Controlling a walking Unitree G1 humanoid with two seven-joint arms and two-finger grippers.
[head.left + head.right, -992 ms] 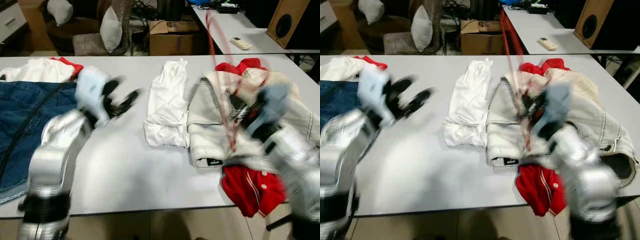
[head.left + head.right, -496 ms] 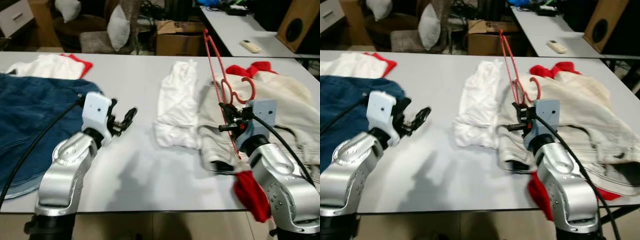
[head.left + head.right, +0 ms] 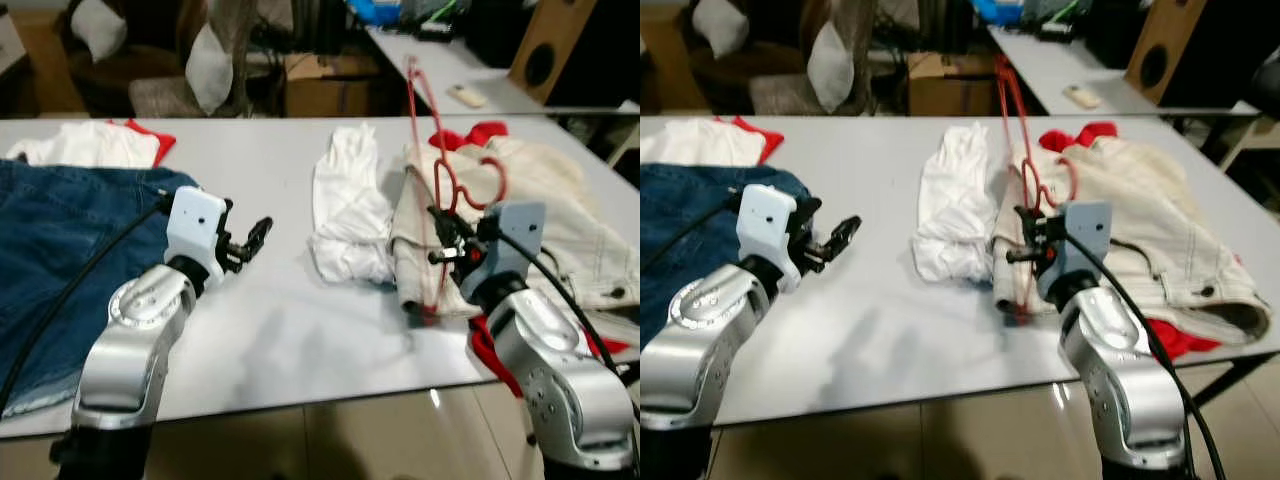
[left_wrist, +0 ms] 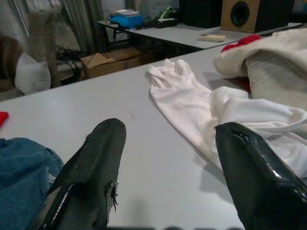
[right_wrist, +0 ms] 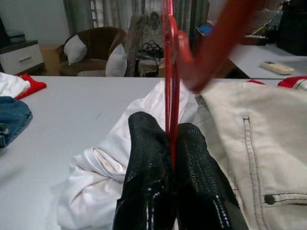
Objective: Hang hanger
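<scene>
Right end effector point(image 3: 447, 247) is clamped tight on the red hanger point(image 3: 440, 180), holding it upright above the cream jacket point(image 3: 540, 215) on the table point(image 3: 280, 330). Left end effector point(image 3: 250, 238) hovers over the table with fingers spread wide, empty, between the jeans point(image 3: 60, 250) and the white shirt point(image 3: 350, 205).

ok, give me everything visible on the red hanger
The red hanger is a thin frame, plastic by its look, with a curled hook. It stands nearly on edge, one end high above the table, the other low by the cream jacket. The right claw is shut on its frame, fingers pinching the bar from both sides. No garment hangs on it. Whether its low end touches the jacket is unclear.
</scene>
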